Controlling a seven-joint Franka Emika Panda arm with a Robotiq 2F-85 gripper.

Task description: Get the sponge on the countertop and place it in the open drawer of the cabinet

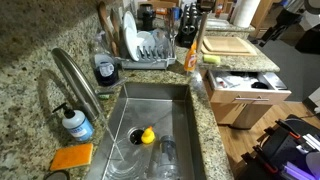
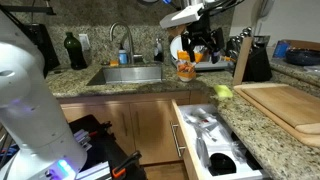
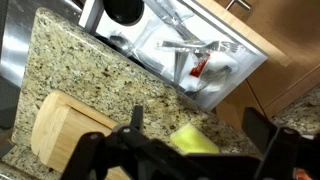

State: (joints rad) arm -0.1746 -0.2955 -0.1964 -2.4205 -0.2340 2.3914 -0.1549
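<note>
My gripper (image 2: 200,45) hangs above the countertop (image 2: 75,80), pointing down, its fingers (image 3: 258,132) spread wide and holding nothing. In the wrist view the yellow sponge (image 3: 195,138) lies on the granite beneath the gap between them, untouched, near the wooden cutting board (image 3: 70,125). Across an exterior view come the steel sink (image 2: 125,74), an orange bottle (image 2: 186,68), the sponge, then the board. The drawer (image 2: 181,132) of the tan cabinet (image 2: 130,125) stands open below the counter edge.

Kitchen: countertop (image 1: 25,50), sink (image 1: 168,98), dish rack (image 1: 146,50)
</note>
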